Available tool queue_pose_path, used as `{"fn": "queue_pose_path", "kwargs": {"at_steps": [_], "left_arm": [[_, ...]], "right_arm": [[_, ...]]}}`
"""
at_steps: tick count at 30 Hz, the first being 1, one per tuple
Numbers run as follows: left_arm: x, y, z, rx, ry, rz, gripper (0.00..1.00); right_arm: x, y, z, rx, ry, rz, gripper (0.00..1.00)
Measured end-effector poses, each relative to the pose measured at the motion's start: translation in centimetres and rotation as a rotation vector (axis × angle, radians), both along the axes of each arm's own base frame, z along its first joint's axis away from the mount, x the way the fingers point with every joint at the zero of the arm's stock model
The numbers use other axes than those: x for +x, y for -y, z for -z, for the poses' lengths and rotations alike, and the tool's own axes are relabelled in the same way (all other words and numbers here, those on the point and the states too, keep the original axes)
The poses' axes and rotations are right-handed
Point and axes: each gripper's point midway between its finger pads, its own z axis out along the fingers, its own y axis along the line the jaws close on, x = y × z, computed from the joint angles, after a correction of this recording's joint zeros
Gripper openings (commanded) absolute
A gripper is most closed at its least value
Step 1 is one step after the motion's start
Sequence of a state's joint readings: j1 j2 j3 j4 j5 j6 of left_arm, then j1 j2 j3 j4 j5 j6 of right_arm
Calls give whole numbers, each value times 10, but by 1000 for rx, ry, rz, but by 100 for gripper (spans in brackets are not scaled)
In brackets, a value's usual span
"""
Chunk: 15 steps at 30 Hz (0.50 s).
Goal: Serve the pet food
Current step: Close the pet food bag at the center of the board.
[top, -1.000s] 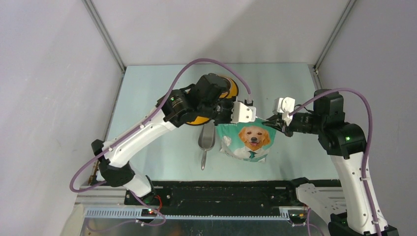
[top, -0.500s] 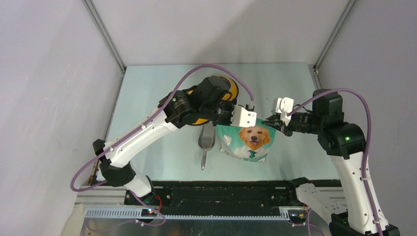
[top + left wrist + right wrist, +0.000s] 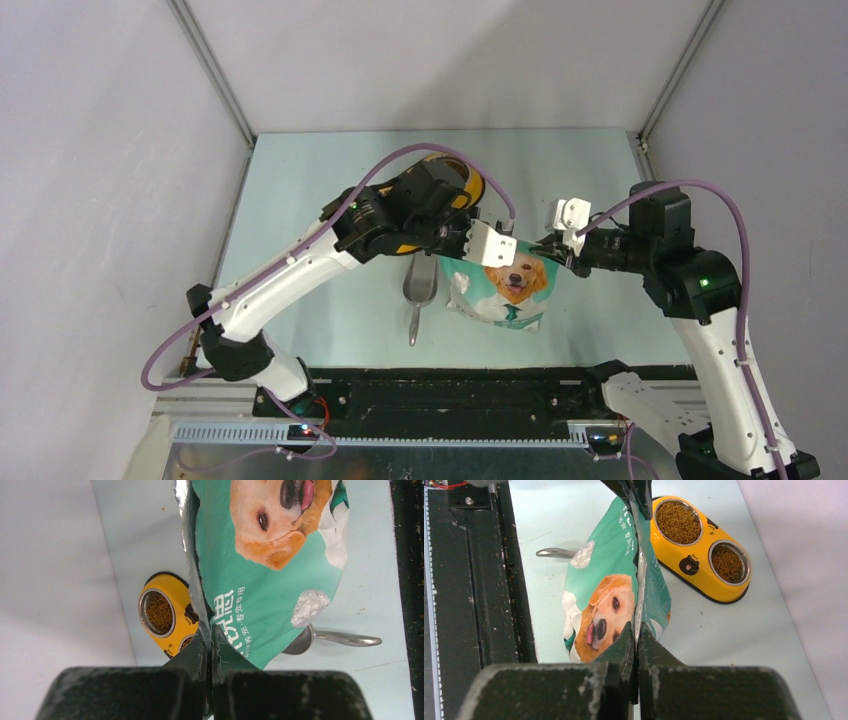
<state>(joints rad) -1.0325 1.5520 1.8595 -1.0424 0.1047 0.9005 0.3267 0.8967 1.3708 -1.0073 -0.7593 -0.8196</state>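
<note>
Already, the pet food (image 3: 678, 522) sits in both cups of the yellow double bowl (image 3: 702, 549), which stands on the worktop (image 3: 330, 180) just behind the bag (image 3: 505, 290). From the right wrist view, the larger cup looks well filled and the smaller one (image 3: 726, 564) holds a shallower layer. So the serving itself seems, by my reading, largely done.

Your left jaws are closed on one end of the bag's top edge, and your right jaws are pinched on the other end. Between the two grips the mouth runs as a thin, flattened seam with a sliver of silver lining (image 3: 185, 530) showing. I cannot tell whether the bag's bottom rests on the worktop or hangs just clear of it.

The grey scoop (image 3: 420, 290) lies flat beside the bag, its bowl just clear of the bag's lower corner, and neither arm touches it. A few loose pellets (image 3: 162, 508) lie scattered on the worktop.

What seems left for you is bag handling: either pull the mouth apart for a top-up, or set the bag down and let go. You may also want to gather those strays.
</note>
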Motion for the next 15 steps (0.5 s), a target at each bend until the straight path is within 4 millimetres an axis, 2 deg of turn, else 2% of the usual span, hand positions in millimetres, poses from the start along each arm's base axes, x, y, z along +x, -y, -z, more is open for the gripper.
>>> {"fn": "queue_pose_path", "kwargs": {"at_steps": [2,7,10,15], "left_arm": [[2,-1,0,2,12,-12,10],[11,-8,2,16,56,-60,11],[14,-11,2,26,72,-80,1],[16,-12,3,35,84,-80,0]], "right_arm": [[1,0,0,-2,3,4,0],[3,-2,0,-6,2,8,0],[4,-3,1,-8,1,11,0],[6,-4,0,-13,5,18,0]]}}
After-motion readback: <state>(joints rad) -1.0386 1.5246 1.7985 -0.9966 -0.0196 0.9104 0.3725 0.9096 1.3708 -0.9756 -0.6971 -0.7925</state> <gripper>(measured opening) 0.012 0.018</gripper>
